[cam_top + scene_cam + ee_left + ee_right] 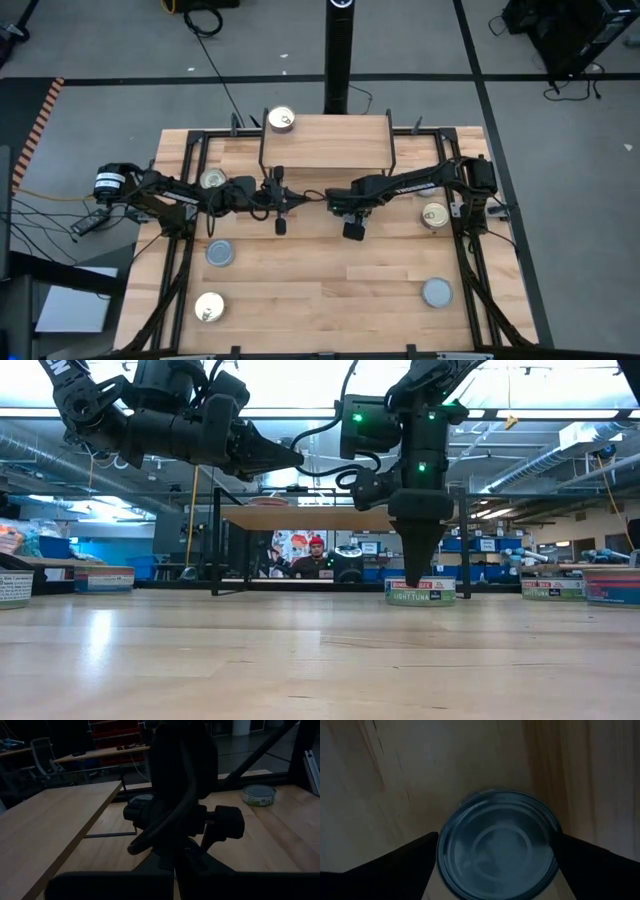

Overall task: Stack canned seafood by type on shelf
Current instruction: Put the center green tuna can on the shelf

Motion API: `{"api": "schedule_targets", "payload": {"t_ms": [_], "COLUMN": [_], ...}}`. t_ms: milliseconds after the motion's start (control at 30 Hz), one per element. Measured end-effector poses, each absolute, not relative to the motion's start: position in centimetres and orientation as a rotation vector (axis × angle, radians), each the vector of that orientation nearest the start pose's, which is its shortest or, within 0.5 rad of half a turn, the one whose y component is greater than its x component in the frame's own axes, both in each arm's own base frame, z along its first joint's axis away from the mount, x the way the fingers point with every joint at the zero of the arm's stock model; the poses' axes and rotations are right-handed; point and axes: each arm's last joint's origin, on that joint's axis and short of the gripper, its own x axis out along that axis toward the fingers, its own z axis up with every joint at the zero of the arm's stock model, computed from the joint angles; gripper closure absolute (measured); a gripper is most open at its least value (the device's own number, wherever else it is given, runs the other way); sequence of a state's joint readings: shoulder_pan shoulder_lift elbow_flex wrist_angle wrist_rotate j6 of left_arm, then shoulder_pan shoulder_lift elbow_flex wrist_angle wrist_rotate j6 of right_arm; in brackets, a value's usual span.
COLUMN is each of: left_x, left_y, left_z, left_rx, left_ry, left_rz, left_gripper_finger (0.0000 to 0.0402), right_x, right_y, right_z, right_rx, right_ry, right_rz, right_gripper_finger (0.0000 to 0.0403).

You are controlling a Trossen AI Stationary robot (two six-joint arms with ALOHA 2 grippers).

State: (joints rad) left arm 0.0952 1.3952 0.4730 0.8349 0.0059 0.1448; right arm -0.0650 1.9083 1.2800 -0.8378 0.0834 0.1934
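The right gripper [495, 865] points straight down at the surface [330, 290] just in front of the shelf [325, 143]. Its jaws are spread wide, one on each side of a blue-grey-lidded tin [497, 845] that sits on the surface between them; whether they touch its rim I cannot tell. The left gripper [281, 200] hovers beside it, higher up, jaws empty and shut. A gold-lidded tin [282, 121] rests on the shelf's far left corner.
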Motion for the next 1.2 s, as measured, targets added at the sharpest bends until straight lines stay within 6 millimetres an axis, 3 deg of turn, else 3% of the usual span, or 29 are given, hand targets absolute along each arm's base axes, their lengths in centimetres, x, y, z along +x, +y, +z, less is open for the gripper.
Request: {"api": "schedule_targets", "payload": {"t_ms": [133, 400, 800, 1067, 1200], "left_x": [26.5, 26.5, 26.5, 26.5, 26.5], "left_y": [2.5, 2.5, 2.5, 2.5, 2.5], "left_z": [19.6, 19.6, 19.6, 19.4, 19.4], "left_rx": [0.140, 0.139, 0.139, 0.138, 0.138], "left_ry": [0.094, 0.094, 0.099, 0.116, 0.116], "left_rz": [0.083, 0.083, 0.083, 0.082, 0.082], "left_gripper_finger": [0.0397, 0.0397, 0.0397, 0.0397, 0.0397], "right_x": [35.0, 35.1, 36.7, 36.2, 36.0], "right_y": [-2.5, -2.5, -2.4, -2.0, -0.7], "right_z": [16.1, 16.2, 19.6, 20.1, 20.2], "right_rx": [0.133, 0.136, 0.129, 0.071, -0.030], "right_ry": [1.450, 1.452, 1.421, 1.483, 1.489], "right_rz": [-0.255, -0.249, -0.220, -0.216, -0.286], "right_gripper_finger": [0.0019, 0.0084, 0.0140, 0.0156, 0.0206]}}
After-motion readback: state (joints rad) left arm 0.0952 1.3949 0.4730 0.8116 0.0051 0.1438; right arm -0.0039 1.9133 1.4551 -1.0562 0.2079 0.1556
